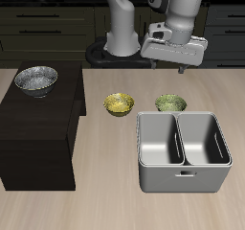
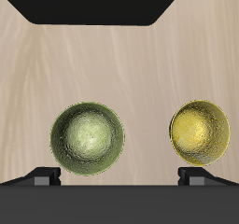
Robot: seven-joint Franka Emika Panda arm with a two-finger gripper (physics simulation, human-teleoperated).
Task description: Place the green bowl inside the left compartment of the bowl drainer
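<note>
The green bowl is small, olive and mottled inside, and it sits upright on the table just behind the bowl drainer. The drainer is a grey double tub, and both its left compartment and the matching well beside it hold nothing. My gripper hangs well above the table, over and slightly behind the green bowl. It is open, with its fingertips spread wide and nothing between them.
A yellow-gold speckled bowl sits beside the green one. A larger silver metal bowl rests on a low dark cabinet that takes up one side of the table.
</note>
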